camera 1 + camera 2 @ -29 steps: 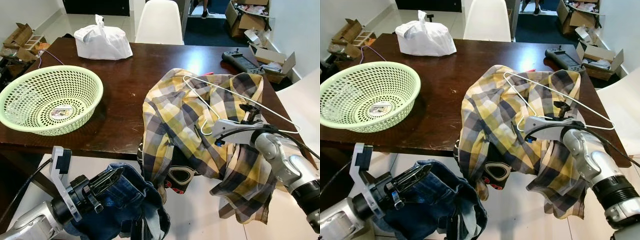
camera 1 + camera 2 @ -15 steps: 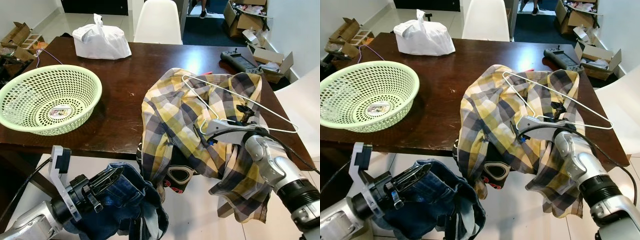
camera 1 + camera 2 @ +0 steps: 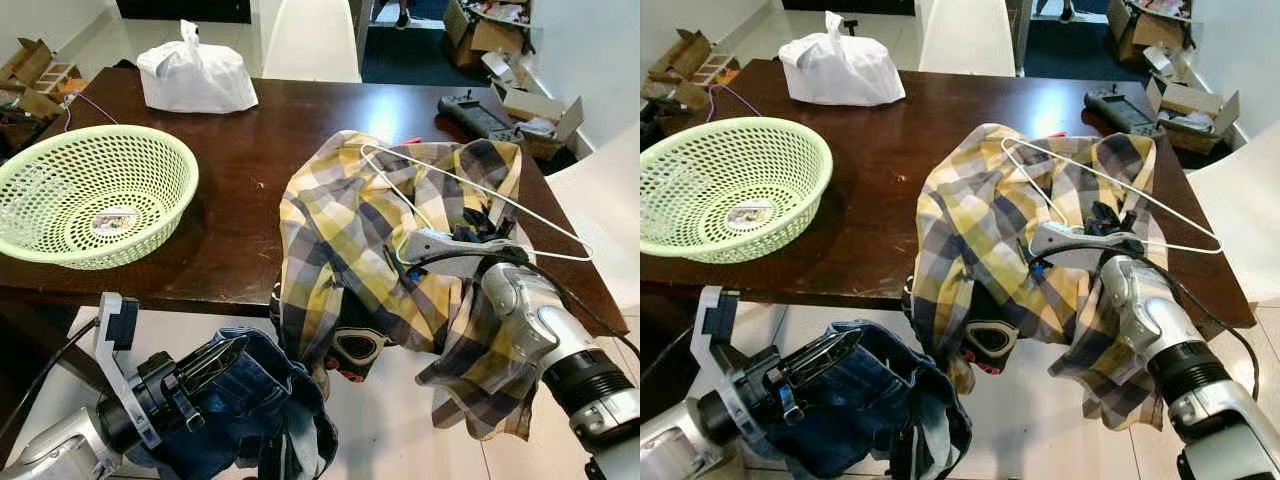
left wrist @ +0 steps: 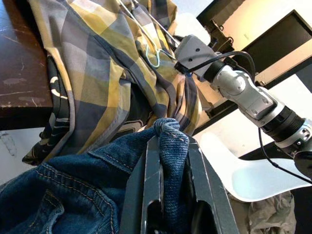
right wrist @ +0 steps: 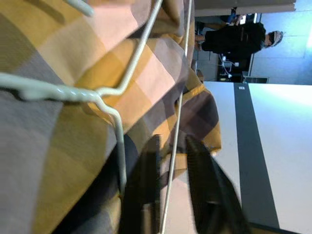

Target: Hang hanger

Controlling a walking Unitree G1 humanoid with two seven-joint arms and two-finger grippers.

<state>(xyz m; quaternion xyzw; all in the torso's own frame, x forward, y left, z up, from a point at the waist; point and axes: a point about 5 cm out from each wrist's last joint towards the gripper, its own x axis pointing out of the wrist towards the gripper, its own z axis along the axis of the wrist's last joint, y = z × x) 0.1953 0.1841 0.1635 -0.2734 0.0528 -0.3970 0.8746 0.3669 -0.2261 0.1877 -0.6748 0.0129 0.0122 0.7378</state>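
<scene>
The white wire hanger (image 3: pixel 470 200) lay on the plaid shirt (image 3: pixel 350 240) at the table's (image 3: pixel 240 200) 4 o'clock. The right gripper (image 5: pixel 170 165) straddled one wire, fingers narrowly parted. The left gripper (image 4: pixel 168 170) pinched the blue jeans (image 3: pixel 250 400).

no readable text, labels or signs

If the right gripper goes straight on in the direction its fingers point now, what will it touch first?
Most likely the white wire hanger: one wire runs between the right gripper's open fingers. Just under it lies the plaid shirt, which it would probably meet at nearly the same moment; depth there is hard to judge.
</scene>
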